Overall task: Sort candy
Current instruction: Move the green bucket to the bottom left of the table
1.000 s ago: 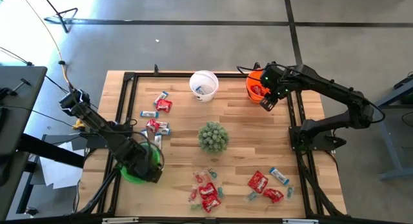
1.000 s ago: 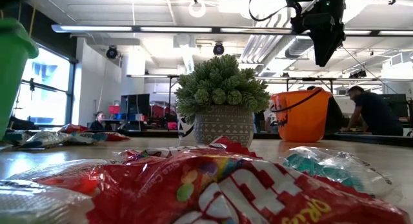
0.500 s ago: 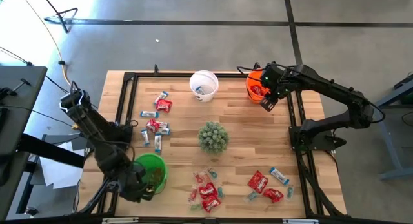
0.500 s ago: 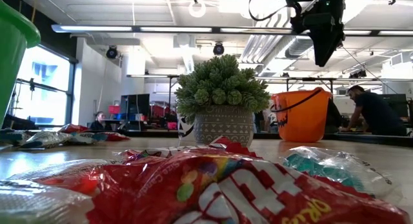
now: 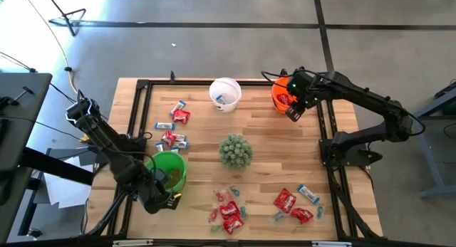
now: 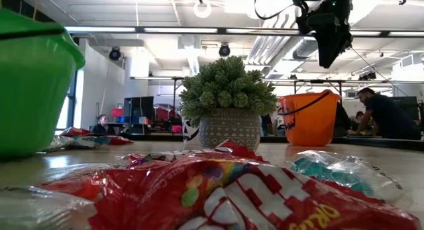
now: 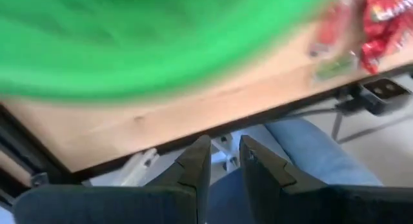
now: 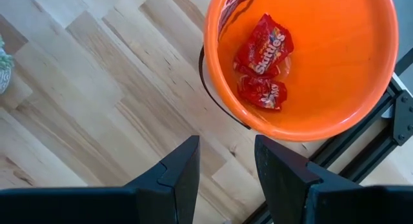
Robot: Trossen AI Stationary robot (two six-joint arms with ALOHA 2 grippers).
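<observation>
Candy (image 5: 229, 210) is small crinkly foil and plastic packets, flat and roughly rectangular, lying scattered on the pale wood-plank desk (image 5: 263, 144). They point every way, with no common long axis. Shiny red packs and light blue-and-white wrappers sit in three loose groups: near-centre, near-right (image 5: 293, 203) and far-left (image 5: 173, 126). In the low view a red pack (image 6: 218, 190) fills the near foreground and a teal-white wrapper (image 6: 338, 170) lies just to its right.

Two red packs (image 8: 263, 56) lie flat in the bottom of the round orange plastic bucket (image 5: 282, 95) at the far right. The white bucket (image 5: 225, 94) at far centre holds a blue-white piece. The green bucket (image 5: 168, 170) is at the near left, with small pieces inside.

A spiky green ball plant (image 5: 234, 151) in a patterned grey pot (image 6: 229, 128) stands at desk centre, between the candy groups.

The left gripper (image 7: 223, 161) is above the desk's near-left area, just beside the green bucket; its fingers (image 7: 197, 164) are slightly apart with nothing between them. The right gripper (image 8: 226, 166) hangs above the desk just beside the orange bucket, fingers (image 8: 181, 166) spread, empty.

Black metal frame rails (image 5: 324, 129) run along the desk edges. People (image 6: 381, 114) are in the room behind.
</observation>
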